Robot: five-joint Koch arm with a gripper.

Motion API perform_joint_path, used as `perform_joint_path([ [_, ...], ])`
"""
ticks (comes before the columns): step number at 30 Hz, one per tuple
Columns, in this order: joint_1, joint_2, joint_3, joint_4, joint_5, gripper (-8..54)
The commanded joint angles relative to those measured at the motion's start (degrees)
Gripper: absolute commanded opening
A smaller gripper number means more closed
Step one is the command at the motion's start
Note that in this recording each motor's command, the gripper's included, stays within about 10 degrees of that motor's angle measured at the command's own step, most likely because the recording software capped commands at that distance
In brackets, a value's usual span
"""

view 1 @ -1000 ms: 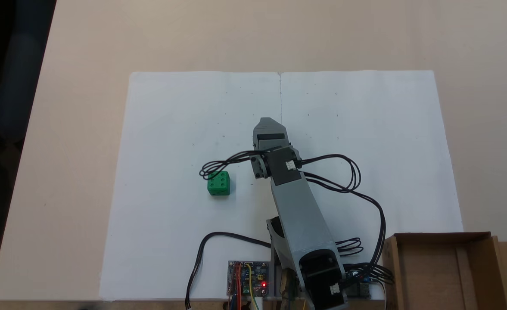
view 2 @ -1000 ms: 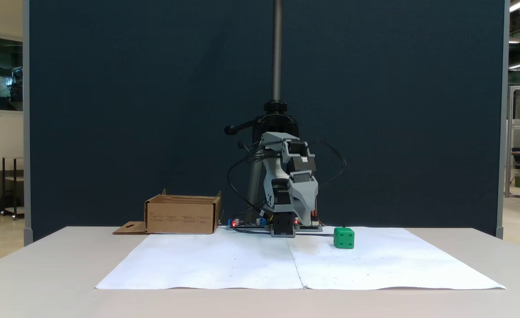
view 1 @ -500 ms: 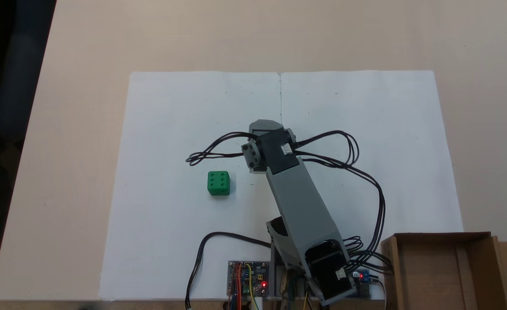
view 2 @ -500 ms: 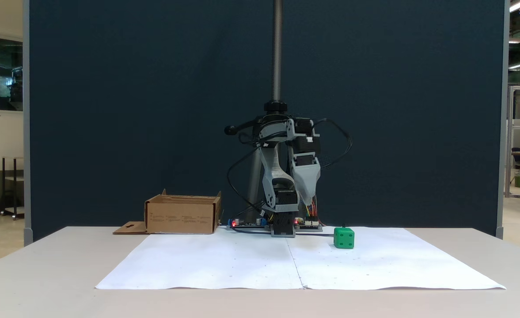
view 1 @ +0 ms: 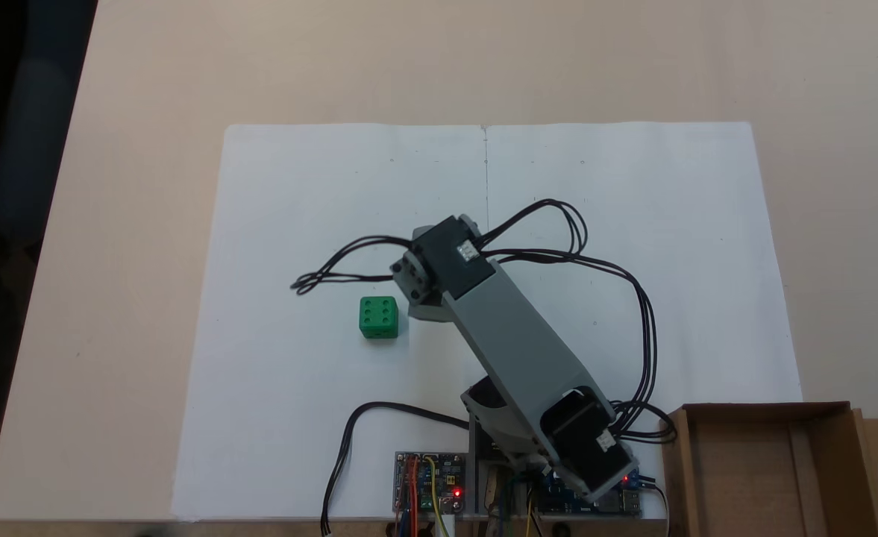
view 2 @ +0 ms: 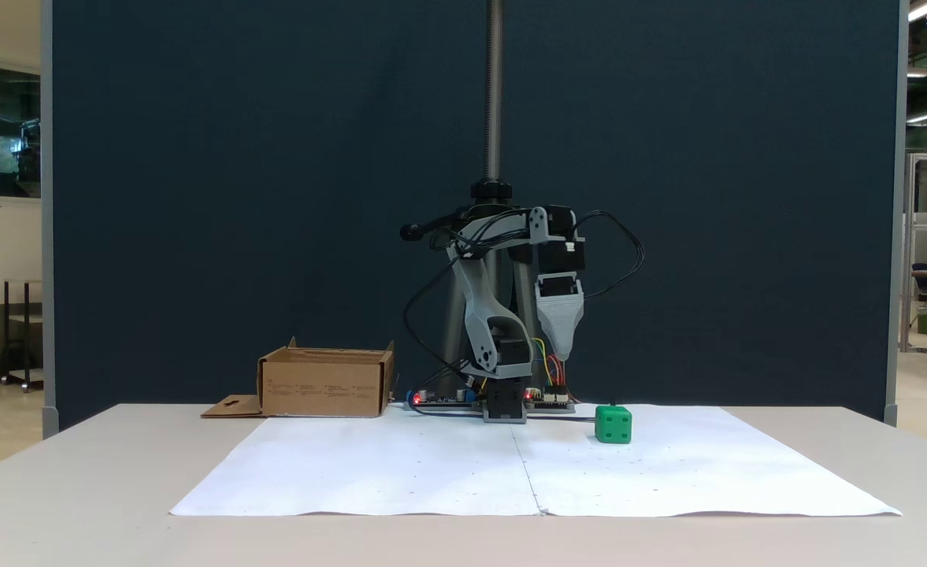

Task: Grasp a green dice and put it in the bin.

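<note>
White paper [view 1: 632, 224] on beige table [view 1: 148, 186]; navy backdrop [view 2: 235, 197].

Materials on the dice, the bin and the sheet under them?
Dice: looks like moulded plastic, even bright green, darker recessed pips, slight sheen.
Bin: brown cardboard, matte, with folded flaps and raw edges.
Sheet: probably paper, flat white, with a centre seam and a slightly wavy front edge in the fixed view from the front.

Beside the green dice [view 1: 378, 317], pincer [view 2: 563, 352] tips merged into one point, gap untellable; bin [view 1: 767, 477] cropped at bottom edge.
</note>
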Motion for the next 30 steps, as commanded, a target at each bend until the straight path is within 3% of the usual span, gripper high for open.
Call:
perform_joint_path([
  [1,-2.0,0.4,-2.5,3.6,7.1,45.3],
  [30,-14.9,-7.3,-0.8,-0.4,7.1,43.9],
])
